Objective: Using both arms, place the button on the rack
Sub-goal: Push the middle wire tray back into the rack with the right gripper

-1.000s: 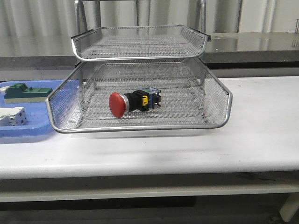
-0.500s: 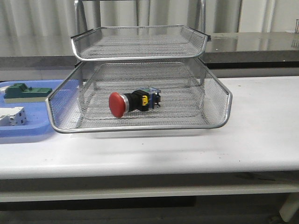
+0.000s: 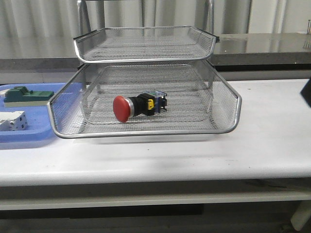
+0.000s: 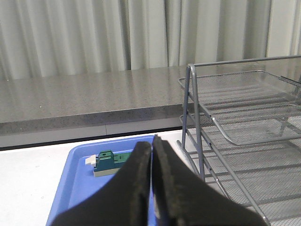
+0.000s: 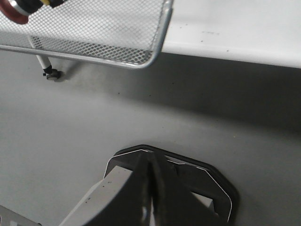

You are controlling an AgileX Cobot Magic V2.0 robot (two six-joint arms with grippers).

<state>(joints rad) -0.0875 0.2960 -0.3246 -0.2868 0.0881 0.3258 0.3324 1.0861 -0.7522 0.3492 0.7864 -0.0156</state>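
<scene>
The button (image 3: 130, 107), red cap facing front-left, lies on its side in the pulled-out lower tier of the silver wire rack (image 3: 146, 134). Neither gripper touches it. My left gripper (image 4: 152, 141) is shut with nothing in it, held level, well short of the blue tray (image 4: 80, 188) beside the rack's legs (image 4: 193, 117). My right gripper (image 5: 149, 157) is also shut and empty, held low off the table's front right, pointing at the floor. Its view catches the button's red cap (image 5: 14, 12) and a corner of the tier (image 5: 141, 52). A dark piece of the right arm (image 3: 306, 92) shows at the front view's right edge.
A blue tray (image 3: 29, 136) left of the rack holds a green block (image 3: 26, 94) and a white block (image 3: 12, 120). The rack's upper tier (image 3: 146, 43) overhangs the back of the lower one. White tabletop (image 3: 272, 126) extends to the right. A dark base (image 5: 211, 183) lies below the right gripper.
A dark part of the right arm has come into the front view's right edge. The button and rack have not moved.
</scene>
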